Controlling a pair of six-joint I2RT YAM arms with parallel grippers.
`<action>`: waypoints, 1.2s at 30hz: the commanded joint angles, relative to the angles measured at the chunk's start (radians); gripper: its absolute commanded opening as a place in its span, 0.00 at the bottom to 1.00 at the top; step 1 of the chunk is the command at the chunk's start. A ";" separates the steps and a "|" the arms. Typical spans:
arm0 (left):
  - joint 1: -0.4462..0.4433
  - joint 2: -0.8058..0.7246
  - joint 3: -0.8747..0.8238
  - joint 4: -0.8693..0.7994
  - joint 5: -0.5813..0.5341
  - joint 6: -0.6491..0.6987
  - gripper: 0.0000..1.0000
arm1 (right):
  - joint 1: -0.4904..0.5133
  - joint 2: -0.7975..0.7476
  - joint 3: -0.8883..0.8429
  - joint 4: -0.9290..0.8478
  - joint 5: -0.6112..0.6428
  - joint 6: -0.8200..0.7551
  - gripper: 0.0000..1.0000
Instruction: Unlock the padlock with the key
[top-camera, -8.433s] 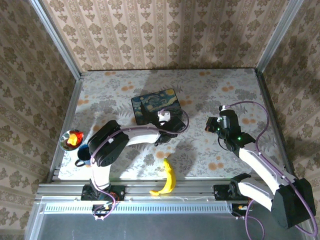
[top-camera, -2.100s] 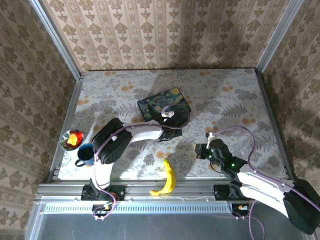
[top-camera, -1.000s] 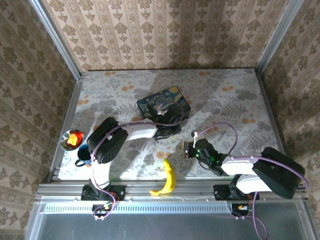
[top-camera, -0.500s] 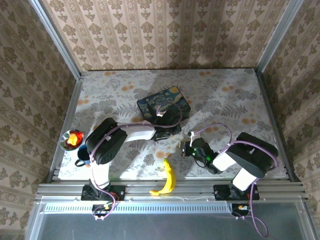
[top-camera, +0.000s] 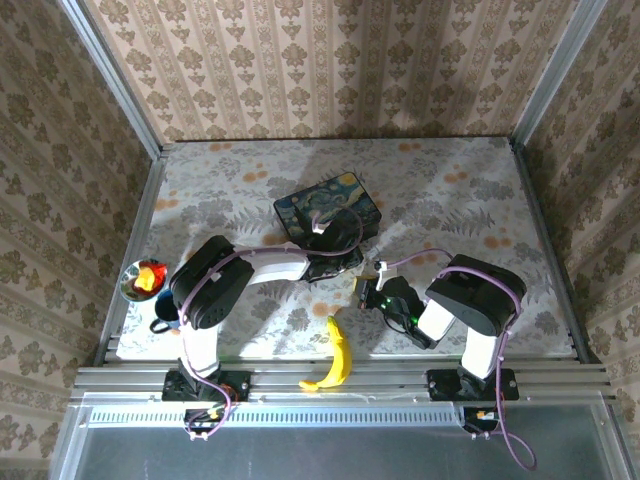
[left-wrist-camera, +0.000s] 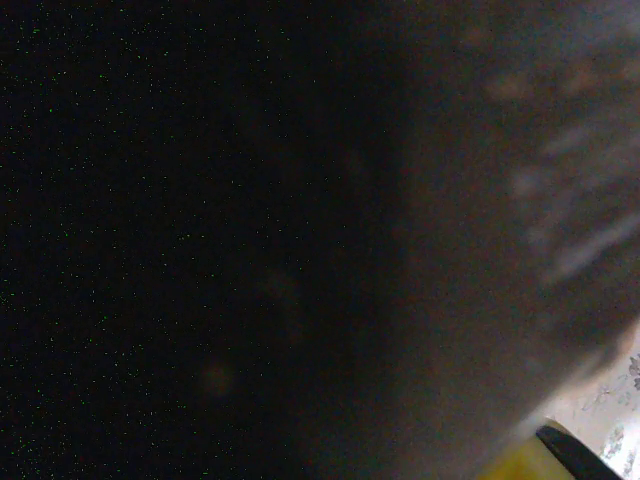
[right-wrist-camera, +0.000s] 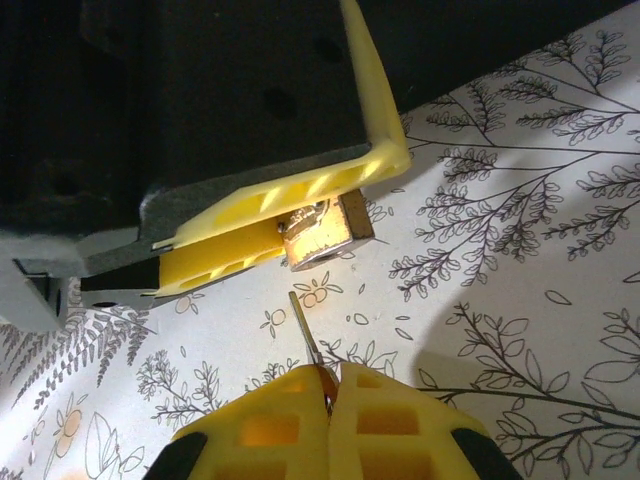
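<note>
Centre of the top view: key (right-wrist-camera: 304, 332) presented to padlock (right-wrist-camera: 322, 236), insertion not yet made.
At upper centre the painted box (top-camera: 328, 208) is seen with its lid down, contents hidden; at far left an orange-red item is held in the metal bowl (top-camera: 124, 281), and the contents of the blue mug (top-camera: 165, 310) just below cannot be told. In the right wrist view, the padlock is clamped at mid-frame between the narrowly set yellow fingers of the left gripper (top-camera: 336, 258). The key is pinched by the closed right gripper (right-wrist-camera: 328, 388) at the lower edge, its tip just short of the padlock. Insertion and turning are judged outstanding.
</note>
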 joint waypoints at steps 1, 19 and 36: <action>0.013 -0.029 -0.025 0.065 0.064 -0.084 0.00 | -0.007 -0.019 -0.009 0.017 0.057 -0.001 0.00; 0.023 -0.032 -0.037 0.140 0.125 -0.134 0.00 | -0.027 -0.110 -0.069 0.014 0.035 -0.029 0.00; 0.029 -0.038 -0.067 0.185 0.146 -0.164 0.00 | -0.061 -0.123 -0.054 0.014 0.027 -0.047 0.00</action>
